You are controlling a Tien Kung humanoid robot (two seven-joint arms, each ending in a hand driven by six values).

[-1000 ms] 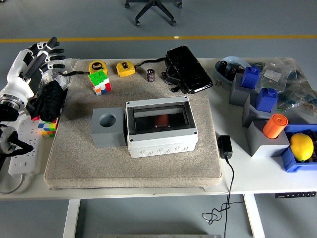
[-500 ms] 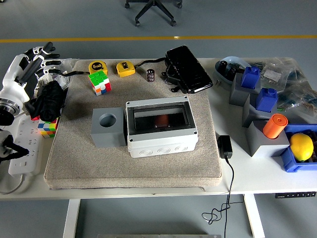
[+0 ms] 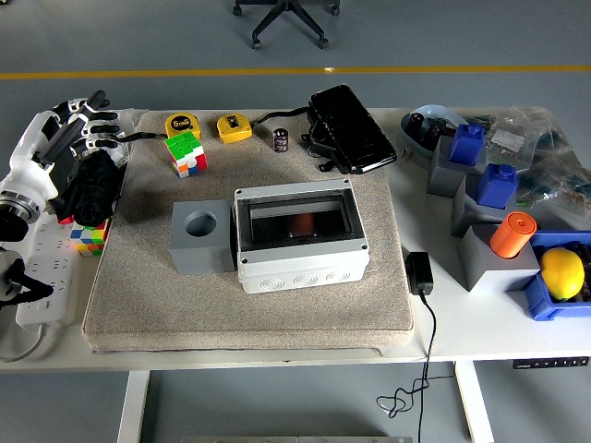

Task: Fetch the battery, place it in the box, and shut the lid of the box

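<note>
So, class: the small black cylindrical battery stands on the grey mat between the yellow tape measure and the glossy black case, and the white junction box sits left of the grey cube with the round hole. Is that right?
Not quite. The head view shows the white junction box to the right of the grey cube with the round hole, not left. The small black cylindrical battery does stand on the grey mat between the yellow tape measure and the glossy black case.

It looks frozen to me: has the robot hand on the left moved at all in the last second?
Yes, slightly. The left robot hand has drifted down and a little left, closer to the black bundle, judged against the yellow tape measure, which stayed put.
</note>
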